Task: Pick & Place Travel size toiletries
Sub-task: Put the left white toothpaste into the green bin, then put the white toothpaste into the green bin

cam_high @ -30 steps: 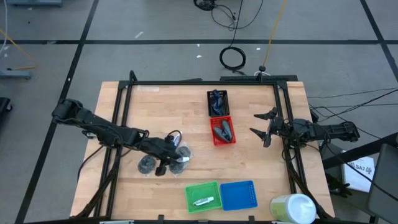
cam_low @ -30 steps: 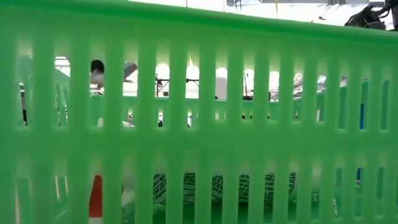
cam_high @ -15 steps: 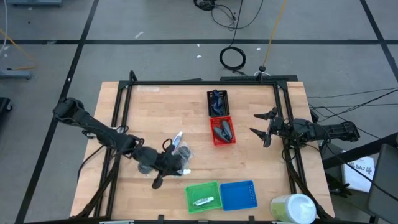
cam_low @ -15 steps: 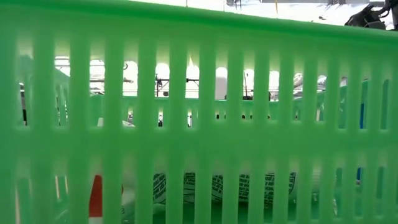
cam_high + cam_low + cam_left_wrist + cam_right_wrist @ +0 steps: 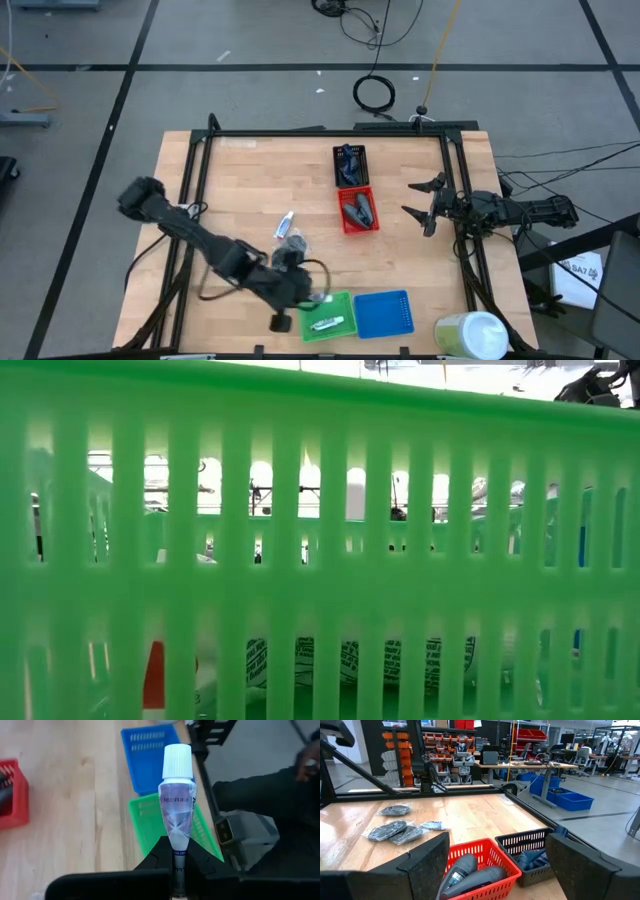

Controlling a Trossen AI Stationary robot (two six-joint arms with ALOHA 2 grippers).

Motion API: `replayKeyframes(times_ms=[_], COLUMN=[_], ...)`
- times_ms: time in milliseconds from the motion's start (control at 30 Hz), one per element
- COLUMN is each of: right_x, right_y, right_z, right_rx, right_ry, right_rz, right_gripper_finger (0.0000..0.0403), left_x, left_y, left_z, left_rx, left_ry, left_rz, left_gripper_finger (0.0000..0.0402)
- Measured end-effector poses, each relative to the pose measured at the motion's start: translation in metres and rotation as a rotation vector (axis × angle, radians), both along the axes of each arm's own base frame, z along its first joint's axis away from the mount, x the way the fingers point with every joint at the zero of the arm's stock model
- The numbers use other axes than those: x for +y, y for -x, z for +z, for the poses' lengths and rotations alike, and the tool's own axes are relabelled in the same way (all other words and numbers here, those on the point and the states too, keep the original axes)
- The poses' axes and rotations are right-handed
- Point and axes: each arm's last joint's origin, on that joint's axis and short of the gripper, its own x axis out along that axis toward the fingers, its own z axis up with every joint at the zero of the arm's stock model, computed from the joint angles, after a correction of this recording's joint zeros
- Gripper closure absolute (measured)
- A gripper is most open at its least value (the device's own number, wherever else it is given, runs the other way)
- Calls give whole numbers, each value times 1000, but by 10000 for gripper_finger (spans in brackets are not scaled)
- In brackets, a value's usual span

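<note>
My left gripper (image 5: 303,291) (image 5: 177,846) is shut on a thin clear-white tube (image 5: 177,812) with a white cap (image 5: 177,760), above the far-left corner of the green basket (image 5: 340,302). Another white tube (image 5: 327,323) lies flat inside that basket. One more tube (image 5: 286,226) and wrapped dark pads (image 5: 296,243) (image 5: 387,830) lie flat on the table. Dark bottles (image 5: 358,211) lie in the red basket (image 5: 345,226). My right gripper (image 5: 424,206) waits open near the table's right edge. My left gripper pinches the tube by its flat crimped end (image 5: 178,851) between its two fingers (image 5: 156,854). The tube runs straight out along the fingers, cap end away from the gripper. It is lifted clear, over the green basket (image 5: 150,820).
A blue basket (image 5: 385,313) sits right of the green one, and a black basket (image 5: 350,163) sits beyond the red one. A large white-and-green cylinder (image 5: 470,335) stands at the near right corner. The green basket's wall (image 5: 320,510) fills the low view. A person's dark sleeve (image 5: 260,795) shows beyond the near edge.
My left gripper has moved from the wrapped pads toward the table's near edge and right, carrying the tube to the green basket's far-left corner. The pads and the loose tube stay on the table.
</note>
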Motion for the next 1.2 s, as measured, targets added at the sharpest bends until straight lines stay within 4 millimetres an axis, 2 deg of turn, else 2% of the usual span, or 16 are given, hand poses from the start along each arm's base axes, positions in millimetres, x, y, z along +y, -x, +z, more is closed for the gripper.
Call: replayKeyframes(times_ms=[100, 200, 367, 533, 633, 967, 1200], right_x=[0, 0, 0, 0, 0, 0, 0], right_y=[0, 0, 0, 0, 0, 0, 0], right_z=[0, 0, 0, 0, 0, 0, 0], right_rx=[0, 0, 0, 0, 0, 0, -1], right_ry=[0, 0, 0, 0, 0, 0, 0], right_rz=[0, 0, 0, 0, 0, 0, 0], right_gripper_finger=[85, 85, 85, 85, 85, 85, 85], left_x=[-3, -6, -9, -14, -15, -12, -12], left_y=[-18, -31, -45, -53, -54, -57, -59], left_z=[-6, -27, -62, -90, -95, -96, -95], left_rx=[68, 135, 278, 370, 399, 391, 370], left_ry=[-14, -32, 62, 87, 115, 118, 125], left_rz=[41, 51, 64, 44, 47, 43, 36], left_gripper_finger=[397, 394, 382, 396, 394, 330, 329])
